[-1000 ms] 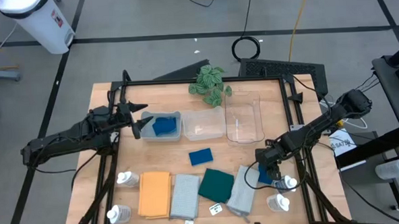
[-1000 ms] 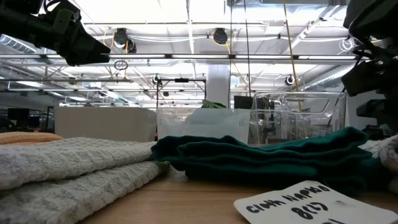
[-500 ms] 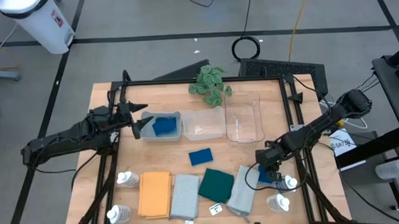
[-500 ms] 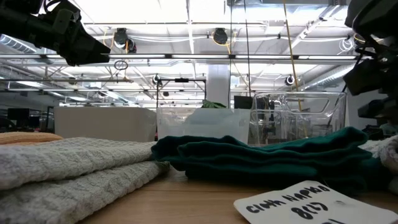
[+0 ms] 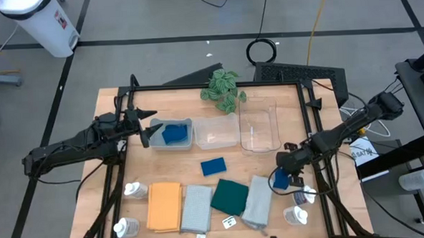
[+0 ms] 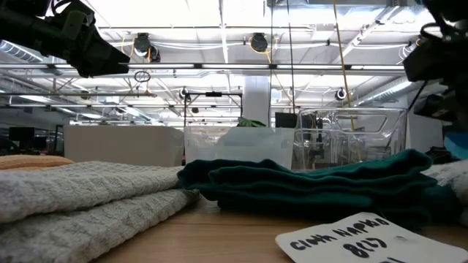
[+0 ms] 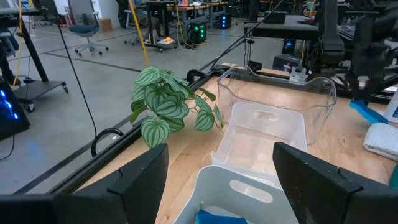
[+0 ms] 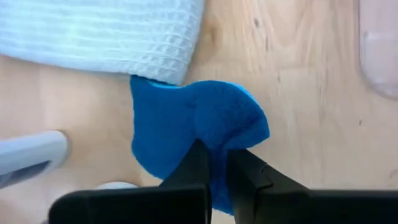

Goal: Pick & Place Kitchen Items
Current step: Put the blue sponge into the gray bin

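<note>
My right gripper (image 5: 282, 175) is near the table's right side, shut on a blue sponge (image 8: 186, 124) just right of a pale grey-blue cloth (image 5: 256, 202). My left gripper (image 5: 149, 131) hovers open at the left end of a bin (image 5: 186, 142) that has another blue sponge (image 5: 174, 133) in it. A third blue sponge (image 5: 213, 166) lies flat on the table's middle. Orange (image 5: 164, 206), grey (image 5: 196, 209) and dark green (image 5: 230, 196) cloths lie folded along the near edge. Two white bottles (image 5: 133, 190) sit near left, two (image 5: 296, 216) near right. My right gripper pinches the blue sponge between its two fingers (image 8: 196, 165) at one edge (image 8: 214, 146), where the sponge bulges and bends. The fingers come from above, pointing down. The sponge hangs tilted below them (image 7: 367, 112), clear of the table and the cloth.
Three bins stand in a row at mid table: the left one, a middle one (image 5: 215, 131) and a taller one (image 5: 259, 128). A leafy plant (image 5: 222, 88) stands at the far edge. A paper label (image 5: 229, 221) lies near the front.
My right gripper has shut on the blue sponge beside the pale cloth and risen with it. The sponge has come up off the table and now hangs squeezed between the fingers.
</note>
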